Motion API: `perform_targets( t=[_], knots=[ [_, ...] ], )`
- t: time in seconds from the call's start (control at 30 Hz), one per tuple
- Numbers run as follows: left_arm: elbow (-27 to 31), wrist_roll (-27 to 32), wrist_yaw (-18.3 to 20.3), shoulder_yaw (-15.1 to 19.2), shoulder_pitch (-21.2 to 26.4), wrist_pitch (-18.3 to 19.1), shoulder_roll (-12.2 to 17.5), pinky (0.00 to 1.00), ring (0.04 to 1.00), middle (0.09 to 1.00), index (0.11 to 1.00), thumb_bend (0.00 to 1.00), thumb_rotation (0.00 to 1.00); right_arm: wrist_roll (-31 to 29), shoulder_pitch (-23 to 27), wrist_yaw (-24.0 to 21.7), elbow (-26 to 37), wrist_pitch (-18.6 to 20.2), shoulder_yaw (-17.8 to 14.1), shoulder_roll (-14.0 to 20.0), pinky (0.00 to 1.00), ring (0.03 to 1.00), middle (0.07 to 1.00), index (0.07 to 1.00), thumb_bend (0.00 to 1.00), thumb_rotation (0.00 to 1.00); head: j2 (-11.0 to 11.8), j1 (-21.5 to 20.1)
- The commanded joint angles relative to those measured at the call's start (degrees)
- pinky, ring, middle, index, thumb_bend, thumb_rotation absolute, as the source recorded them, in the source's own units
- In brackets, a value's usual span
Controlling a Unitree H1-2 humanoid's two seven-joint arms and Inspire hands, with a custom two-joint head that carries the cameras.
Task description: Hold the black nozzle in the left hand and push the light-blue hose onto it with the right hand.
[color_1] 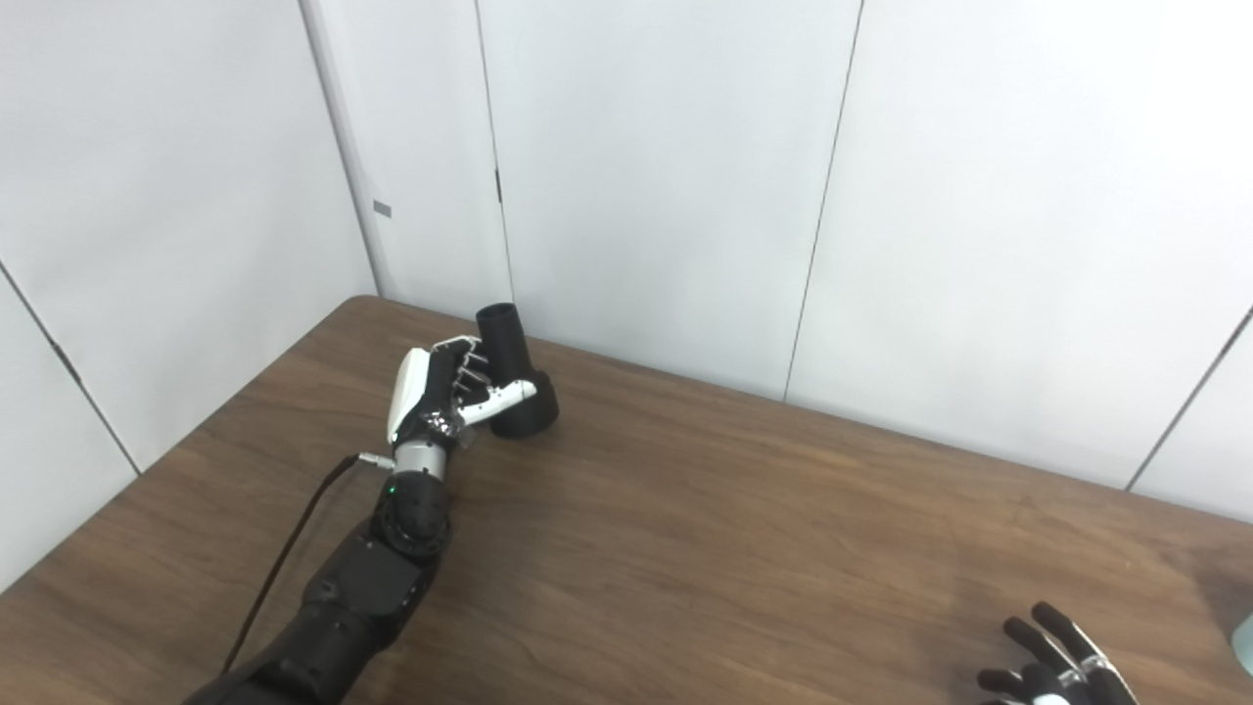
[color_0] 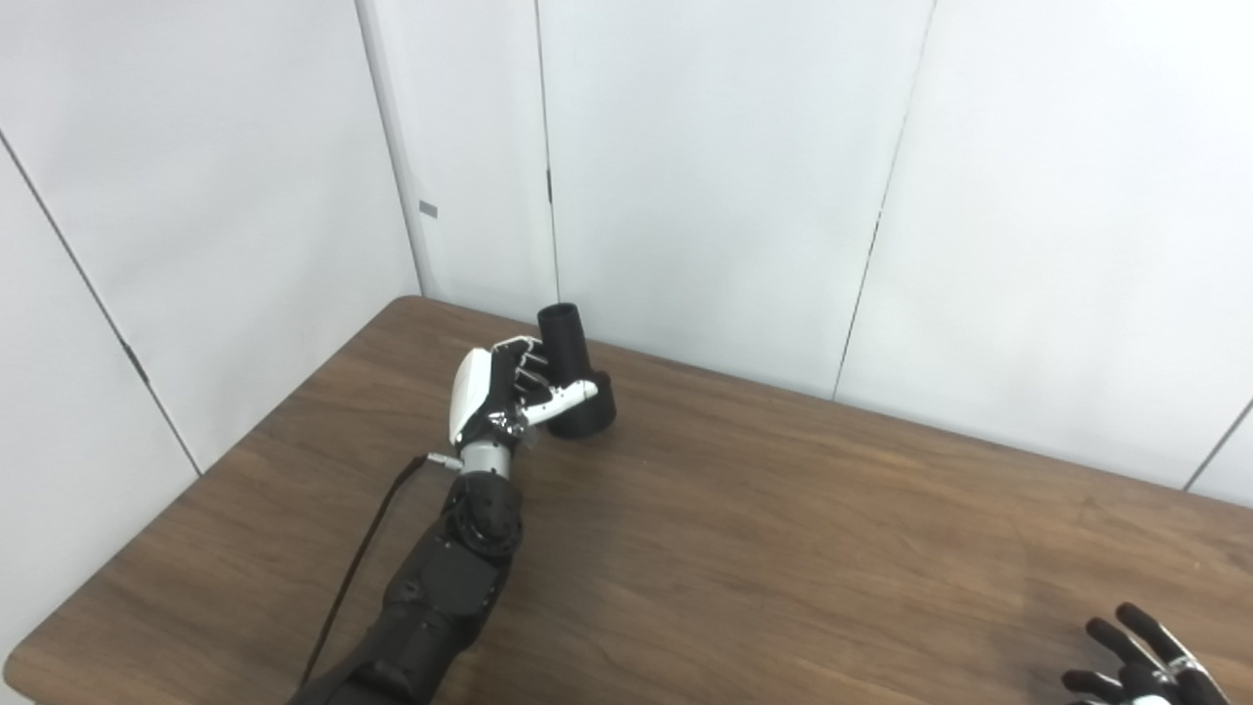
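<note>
While your left robot hand (color_0: 499,392) is clamped on the rigid, light-looking black nozzle (color_0: 578,377) above the surface (color_0: 783,548), your right robot hand (color_1: 1052,661) sits splayed and empty, with the light-blue hose (color_1: 1243,641), probably bendy, barely in view, so grip near its end.

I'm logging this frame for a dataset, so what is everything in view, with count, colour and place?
nozzle: one, black, back left part of the table, narrow end up and tilted, held by the left hand.
pale blue thing: one sliver at the right edge of the right eye view; too little shows to name it.
table: one, dark brown wood grain, fills the lower picture.
wall panels: several, white, behind the table.
cable: one, dark, running along the left arm.
left hand: one, white and black, shut on the nozzle.
right hand: one, black, bottom right corner, fingers spread, holding nothing.
</note>
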State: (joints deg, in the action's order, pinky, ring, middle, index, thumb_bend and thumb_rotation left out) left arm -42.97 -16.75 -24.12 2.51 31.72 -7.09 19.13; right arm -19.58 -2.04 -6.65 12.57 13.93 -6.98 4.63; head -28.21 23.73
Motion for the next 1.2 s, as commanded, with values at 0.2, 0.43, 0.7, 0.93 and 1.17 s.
perform_targets(
  t=[0.2, 0.43, 0.7, 0.93, 1.17],
  knots=[
    [-0.26, -1.7, 2.1, -3.73, -0.91, -2.07, 1.12, 0.41, 0.412, 0.491, 0.521, 0.5, 0.0, -0.34, 1.12, 0.63, 3.83, 1.0, 0.24, -0.52, 0.45, 0.586, 0.794, 0.836, 0.24, 0.25, -1.0, -2.37],
    [5.66, -3.62, 9.68, -10.87, -5.54, -5.85, 1.88, 0.44, 0.421, 0.495, 0.493, 0.5, 0.0, -0.94, 1.65, 0.24, 2.51, 0.07, 0.4, -1.19, 0.65, 0.691, 0.87, 0.942, 0.09, 0.05, -2.79, -7.71],
    [12.66, -3.22, 19.7, -18.59, -9.07, -12.66, -0.29, 0.39, 0.398, 0.48, 0.508, 0.5, 0.0, -0.99, 2.9, -4.49, -8.09, -9.06, -0.11, 0.13, 0.5, 0.585, 0.779, 0.829, 0.34, 0.24, -4.91, -15.71],
    [14.15, -3.82, 23.72, -21.62, -9.7, -14.28, -3.8, 0.37, 0.396, 0.479, 0.512, 0.5, 0.0, -0.74, 4.02, -5.3, -11.91, -13.4, 0.35, -0.1, 0.45, 0.544, 0.728, 0.783, 0.51, 0.36, -6.61, -20.69],
    [11.57, -3.74, 28.05, -24.85, -10.13, -16.29, -7.25, 0.38, 0.405, 0.472, 0.513, 0.5, 0.0, -0.43, 4.74, -4.49, -12.11, -13.17, 0.64, -0.87, 0.44, 0.533, 0.709, 0.767, 0.56, 0.36, -7.63, -24.65]
  ],
)
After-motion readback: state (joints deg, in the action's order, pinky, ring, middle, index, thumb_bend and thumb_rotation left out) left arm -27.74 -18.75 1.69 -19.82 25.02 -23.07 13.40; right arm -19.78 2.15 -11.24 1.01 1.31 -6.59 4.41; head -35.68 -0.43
